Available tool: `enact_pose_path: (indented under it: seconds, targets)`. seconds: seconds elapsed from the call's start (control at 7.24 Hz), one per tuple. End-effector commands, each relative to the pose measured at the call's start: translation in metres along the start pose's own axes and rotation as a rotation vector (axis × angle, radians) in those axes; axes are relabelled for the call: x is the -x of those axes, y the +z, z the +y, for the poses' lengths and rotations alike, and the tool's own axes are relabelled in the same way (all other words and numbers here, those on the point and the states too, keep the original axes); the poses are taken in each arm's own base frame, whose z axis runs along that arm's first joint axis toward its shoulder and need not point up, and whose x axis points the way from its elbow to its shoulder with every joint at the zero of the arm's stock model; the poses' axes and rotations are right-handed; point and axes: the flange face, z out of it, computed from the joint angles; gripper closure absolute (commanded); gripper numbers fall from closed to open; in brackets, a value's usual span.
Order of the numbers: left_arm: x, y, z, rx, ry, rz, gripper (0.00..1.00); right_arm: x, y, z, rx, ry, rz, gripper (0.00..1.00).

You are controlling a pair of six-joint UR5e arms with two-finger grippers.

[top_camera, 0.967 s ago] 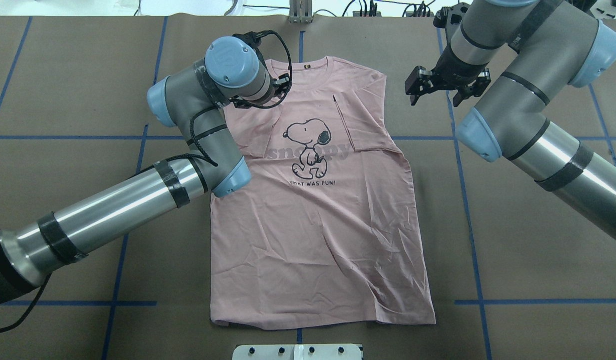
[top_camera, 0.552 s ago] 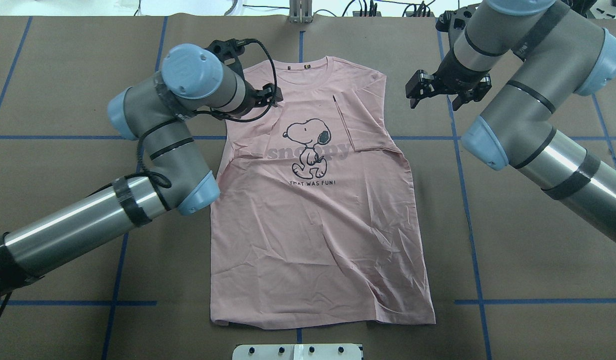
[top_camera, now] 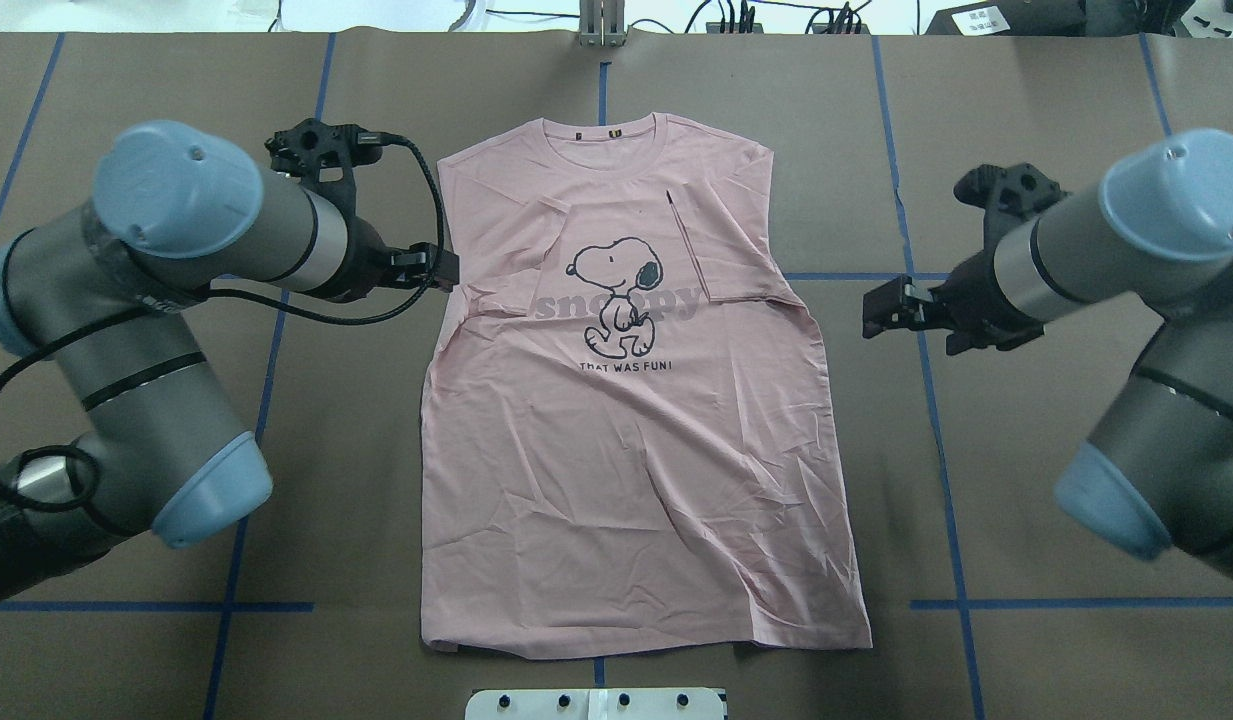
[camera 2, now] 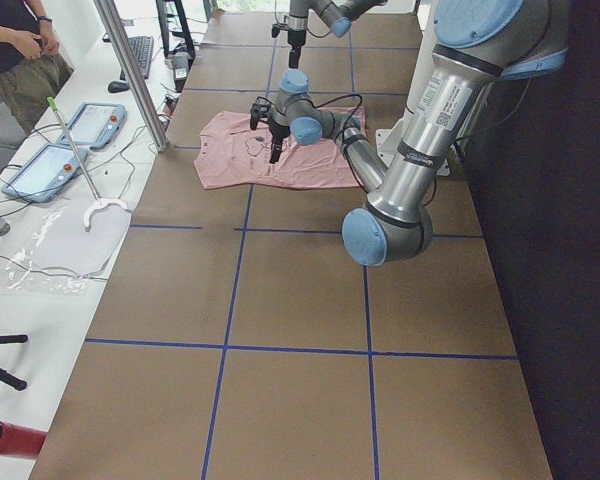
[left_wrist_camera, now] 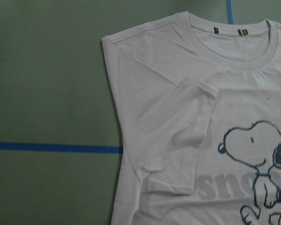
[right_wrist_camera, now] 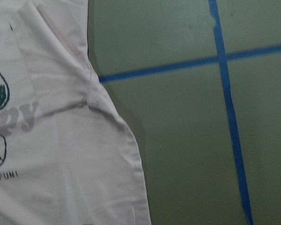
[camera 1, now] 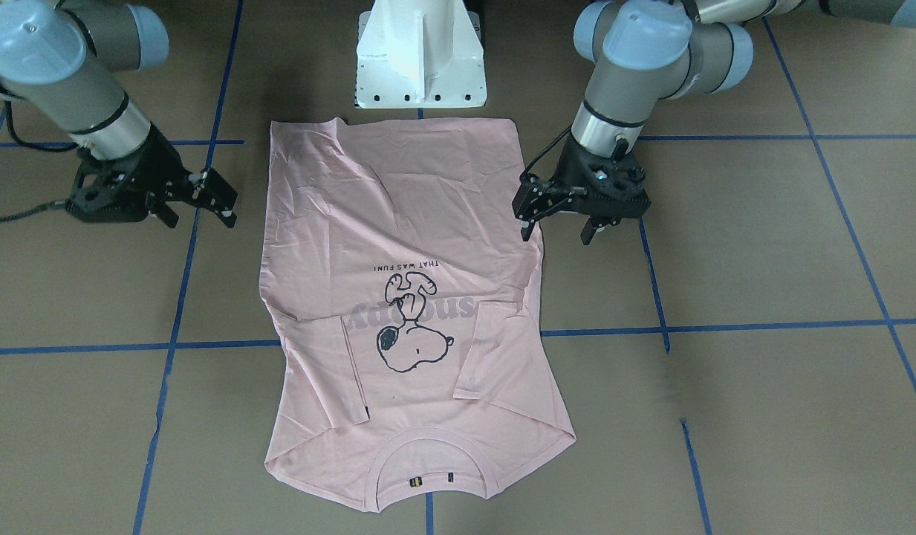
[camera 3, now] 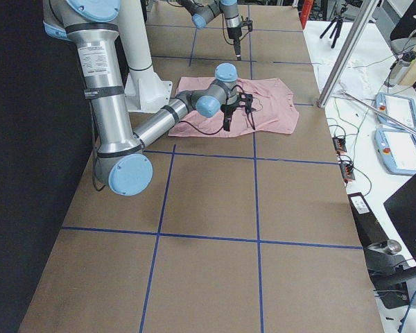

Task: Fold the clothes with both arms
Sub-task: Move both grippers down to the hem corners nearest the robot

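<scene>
Exterior front-facing view: T-shirt (camera 1: 398,215) flat on table (camera 1: 762,245), flanked by left gripper (camera 1: 558,234) and right gripper (camera 1: 200,221), both spread wide, empty.

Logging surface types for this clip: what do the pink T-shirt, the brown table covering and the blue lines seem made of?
T-shirt: thin, matte knit fabric, likely cotton jersey; limp, finely creased, ribbed neck.
Table covering: matte brown sheet, perhaps paper or card; flat, no visible weave.
Blue lines: probably adhesive tape; narrow strips with slightly uneven edges.

pink t-shirt (top_camera: 636,450) flat, print up, sleeves folded in
</scene>
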Motion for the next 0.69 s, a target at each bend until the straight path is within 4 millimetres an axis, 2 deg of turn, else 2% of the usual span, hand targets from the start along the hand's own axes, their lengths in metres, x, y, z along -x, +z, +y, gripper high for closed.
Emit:
enact_pose_path:
  seconds: [0.0, 0.14, 0.28, 0.41, 0.55]
  targets:
    - [0.012, -0.014, 0.014, 0.020, 0.005, 0.004, 0.00, 0.018, 0.023, 0.124, -0.018, 0.054, 0.026, 0.00]
    - [0.009, -0.021, 0.015, 0.016, -0.054, 0.018, 0.00, 0.029, 0.051, 0.183, -0.055, 0.047, 0.044, 0.00]
    - [0.006, -0.021, 0.018, 0.021, -0.072, 0.023, 0.00, 0.035, 0.066, 0.229, -0.064, 0.022, 0.046, 0.00]
    - [0.007, -0.018, 0.019, 0.024, -0.073, 0.019, 0.00, 0.023, 0.080, 0.250, -0.064, -0.013, 0.078, 0.00]
    - [0.006, -0.019, 0.020, 0.026, -0.073, 0.021, 0.00, 0.018, 0.093, 0.253, -0.062, -0.019, 0.089, 0.00]
